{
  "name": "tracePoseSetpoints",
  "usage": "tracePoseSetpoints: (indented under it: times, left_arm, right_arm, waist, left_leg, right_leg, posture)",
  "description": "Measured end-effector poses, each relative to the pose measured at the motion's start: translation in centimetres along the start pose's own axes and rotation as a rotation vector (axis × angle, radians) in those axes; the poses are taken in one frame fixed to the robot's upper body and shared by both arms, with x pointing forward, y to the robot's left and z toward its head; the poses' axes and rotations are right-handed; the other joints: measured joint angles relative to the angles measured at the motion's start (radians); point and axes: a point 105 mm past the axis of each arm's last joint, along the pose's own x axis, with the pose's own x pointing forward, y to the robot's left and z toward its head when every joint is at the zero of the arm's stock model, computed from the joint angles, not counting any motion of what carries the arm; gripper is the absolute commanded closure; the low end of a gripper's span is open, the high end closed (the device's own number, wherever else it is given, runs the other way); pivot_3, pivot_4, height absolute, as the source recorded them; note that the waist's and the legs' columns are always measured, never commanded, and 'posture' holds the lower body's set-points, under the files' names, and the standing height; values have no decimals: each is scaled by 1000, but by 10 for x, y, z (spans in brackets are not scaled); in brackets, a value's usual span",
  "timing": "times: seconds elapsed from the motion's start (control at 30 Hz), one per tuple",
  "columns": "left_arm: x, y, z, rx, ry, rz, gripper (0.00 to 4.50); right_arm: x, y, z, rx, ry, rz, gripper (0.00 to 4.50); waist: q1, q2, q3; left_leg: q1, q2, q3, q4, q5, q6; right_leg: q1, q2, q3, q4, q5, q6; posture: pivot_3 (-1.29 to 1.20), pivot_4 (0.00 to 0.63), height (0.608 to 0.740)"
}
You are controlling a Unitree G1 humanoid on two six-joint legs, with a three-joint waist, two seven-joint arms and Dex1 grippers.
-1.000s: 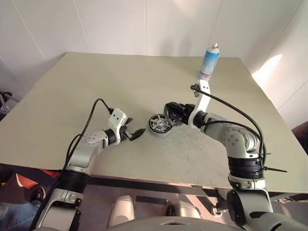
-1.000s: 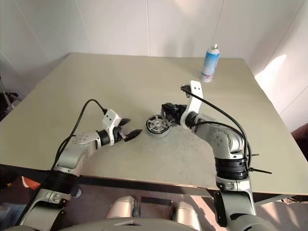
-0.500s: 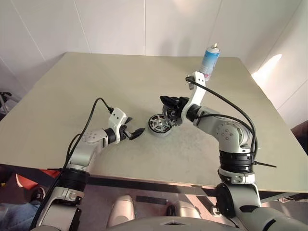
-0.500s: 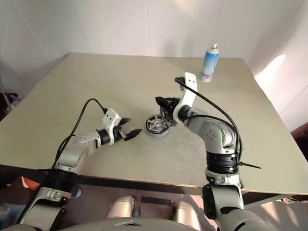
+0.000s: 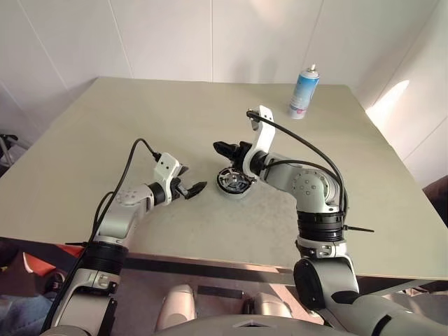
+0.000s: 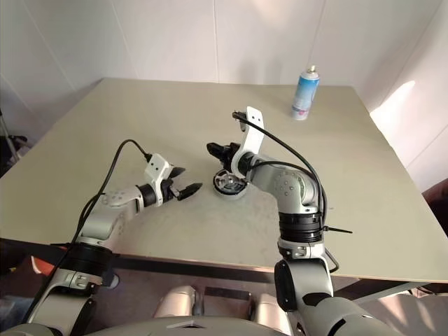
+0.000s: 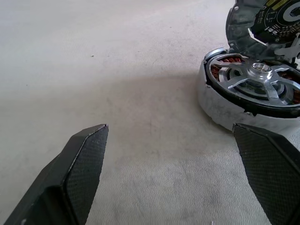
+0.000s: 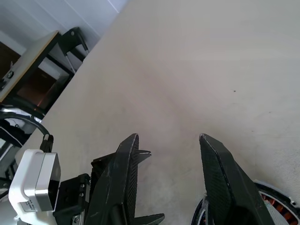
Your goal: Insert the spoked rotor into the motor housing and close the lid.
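The motor housing [image 5: 234, 183] lies mid-table, a round shell with copper windings inside its wall [image 7: 215, 105]. The spoked rotor [image 7: 260, 70] sits flat inside it, silver spokes and hub up. The lid [image 7: 243, 23], a grey disc with a dark printed centre, stands tilted over the housing's far rim. My right gripper [image 5: 220, 148] hovers just above and beyond the housing, pointing left; its fingers [image 8: 220, 178] are apart with bare table between them. Whether it touches the lid I cannot tell. My left gripper [image 5: 194, 178] is wide open, low over the table, just left of the housing.
A blue-and-white spray can [image 5: 303, 92] stands at the table's far right. The beige table [image 5: 140, 119] stretches wide to the left and back. Black cables loop above both wrists.
My right gripper has swung left, from the housing's right side to above and past it. The left gripper has stayed where it was, still open.
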Motion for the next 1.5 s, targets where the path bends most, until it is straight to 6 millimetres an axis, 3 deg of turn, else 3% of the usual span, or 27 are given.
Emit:
tracePoseSetpoints:
  times: [0.17,0.7,0.83,1.03,1.23,1.5]
  left_arm:
    - [0,2,-3,-2,7,10,0]
    - [2,5,-4,4,10,19,0]
    - [5,6,-2,3,3,22,0]
    - [9,6,-2,0,-9,23,0]
    - [10,6,-1,4,-16,26,0]
    - [9,8,-1,4,-17,35,0]
  right_arm:
    - [4,-6,-8,13,42,-35,2229]
    - [5,-2,-4,-10,36,-4,2229]
    - [4,0,3,-8,33,0,2229]
    - [0,19,28,-40,4,48,2229]
    - [3,34,33,-55,6,94,2229]
    - [5,28,38,-101,-26,72,2229]
  waist:
    - [1,0,0]
    - [1,0,0]
    - [1,0,0]
    - [1,0,0]
    - [1,0,0]
    - [2,0,1]
  left_leg:
    - [-1,0,0,0,0,0]
    - [-1,-1,0,-4,2,-3]
    - [-2,-1,0,-4,2,-4]
    - [-4,-1,1,-6,4,-6]
    - [-6,-1,1,-9,4,-7]
    - [-6,-1,1,-9,5,-8]
  right_leg:
    - [0,0,0,0,0,0]
    - [-3,0,0,-1,0,0]
    - [-3,0,0,-1,0,0]
    - [-7,0,0,-1,0,0]
    - [-9,0,0,-1,0,-2]
    - [-9,0,0,-1,-1,-2]
  posture:
    - [0,0,740]
    - [0,0,740]
    - [0,0,740]
    - [0,0,740]
    - [0,0,740]
    - [0,0,740]
